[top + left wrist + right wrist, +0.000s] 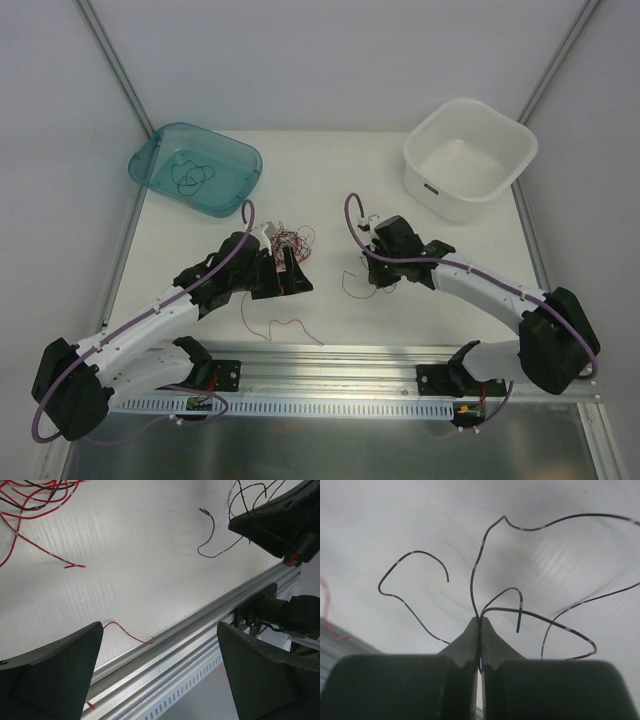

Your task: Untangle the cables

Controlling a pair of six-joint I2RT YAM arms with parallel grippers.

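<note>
Black strands [472,582] are clamped between the pressed-together fingertips of the right gripper [480,625], curling out above them, right of the middle of the table [330,180]. The left gripper [159,635] hangs with its jaws wide apart, holding nothing, near the red tangle [290,240] (a few dark hairs run through it). One loose red strand [285,325] lies by the near edge. A teal tub [196,168] at the far left corner holds a black curl [190,178]. A white tub [468,158] sits at the far right corner.

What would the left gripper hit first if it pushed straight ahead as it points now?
Most likely the bare table just before the aluminium rail, with the open left gripper angled down at it. A loose red strand lies near that line; depth is unclear.
</note>
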